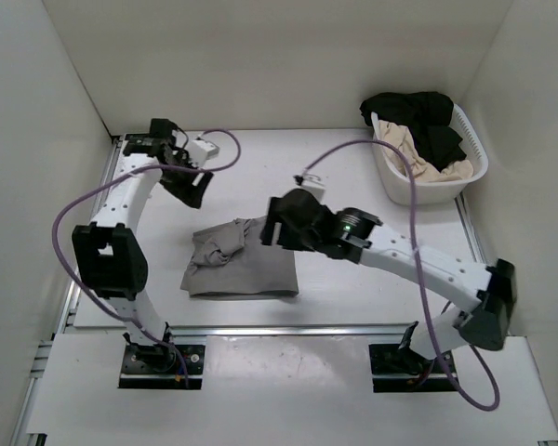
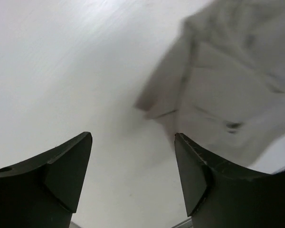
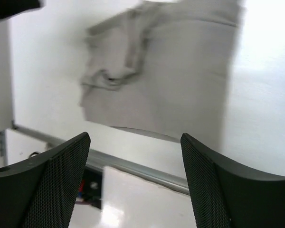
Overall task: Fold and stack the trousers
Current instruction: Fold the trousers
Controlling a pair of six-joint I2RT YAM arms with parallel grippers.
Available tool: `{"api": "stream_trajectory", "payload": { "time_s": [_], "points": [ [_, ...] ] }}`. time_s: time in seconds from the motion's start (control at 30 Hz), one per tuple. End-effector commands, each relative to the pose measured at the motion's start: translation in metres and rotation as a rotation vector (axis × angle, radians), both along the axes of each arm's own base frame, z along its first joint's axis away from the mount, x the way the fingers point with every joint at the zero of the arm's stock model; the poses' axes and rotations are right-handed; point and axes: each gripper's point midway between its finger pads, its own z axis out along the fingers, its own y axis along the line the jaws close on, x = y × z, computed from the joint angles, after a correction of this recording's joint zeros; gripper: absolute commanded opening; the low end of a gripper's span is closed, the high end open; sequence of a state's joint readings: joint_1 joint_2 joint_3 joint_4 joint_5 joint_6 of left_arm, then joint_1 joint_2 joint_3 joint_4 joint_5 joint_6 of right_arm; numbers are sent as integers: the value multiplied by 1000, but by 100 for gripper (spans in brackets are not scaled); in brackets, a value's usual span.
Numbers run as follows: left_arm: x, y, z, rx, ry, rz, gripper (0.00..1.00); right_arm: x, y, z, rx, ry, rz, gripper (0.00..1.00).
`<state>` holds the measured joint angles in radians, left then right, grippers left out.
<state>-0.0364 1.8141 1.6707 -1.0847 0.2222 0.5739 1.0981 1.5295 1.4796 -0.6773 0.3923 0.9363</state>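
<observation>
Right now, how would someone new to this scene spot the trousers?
Start at the white table. Left of its middle lies a folded grey bundle: the trousers. It is the only cloth on the tabletop; the black garment and the beige garment sit in the basket at the far right.

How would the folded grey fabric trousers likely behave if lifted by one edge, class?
Probably floppy: the grey fabric trousers lie in rumpled folds, so a lifted edge would likely droop. Likely light: the pile sits thin and flat. Pushed, it may bunch rather than slide.
</observation>
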Motion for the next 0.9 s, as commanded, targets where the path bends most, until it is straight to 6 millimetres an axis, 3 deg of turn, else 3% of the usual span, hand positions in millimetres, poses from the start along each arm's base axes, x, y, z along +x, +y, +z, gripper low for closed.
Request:
{"api": "stream_trajectory", "payload": {
  "time_s": [0.0,0.03,0.07,0.1,0.17,0.33,0.43,0.53,0.57,0.6,0.67,0.77,0.8,0.87],
  "points": [
    [-34,-62,9,-89,-23,-255,83,-1,-45,-75,-92,102,-127,82],
    [-45,-86,6,-85,-29,-339,88,-5,-47,-86,-103,119,-119,82],
    [-63,-92,-4,-66,-12,-367,92,-4,-43,-90,-82,122,-99,82],
    [-63,-98,-9,-32,-44,-402,98,-7,-46,-105,-113,131,-73,82],
    [-84,-114,-29,-1,-19,-471,100,-6,-41,-118,-119,136,-61,83],
    [-90,-124,-57,53,22,-476,100,-3,-45,-156,-124,180,-77,83],
    [-88,-122,-69,86,36,-466,96,0,-40,-167,-70,199,-78,81],
    [-90,-111,-88,140,84,-431,69,-8,-28,-178,-24,253,-47,72],
    [-90,-109,-92,153,94,-428,58,-12,-28,-181,-20,265,-37,61],
    [-89,-110,-95,150,99,-415,33,-15,-28,-189,-16,286,-43,57],
    [-85,-108,-96,151,104,-377,14,-21,-28,-197,-3,321,-40,50],
    [-70,-111,-85,115,75,-339,14,-28,-37,-209,-21,342,-53,38],
    [-63,-110,-81,111,62,-327,14,-32,-37,-207,-15,345,-52,25],
    [-51,-103,-76,115,47,-268,14,-38,-48,-217,-43,361,-71,11]
  ]
}}
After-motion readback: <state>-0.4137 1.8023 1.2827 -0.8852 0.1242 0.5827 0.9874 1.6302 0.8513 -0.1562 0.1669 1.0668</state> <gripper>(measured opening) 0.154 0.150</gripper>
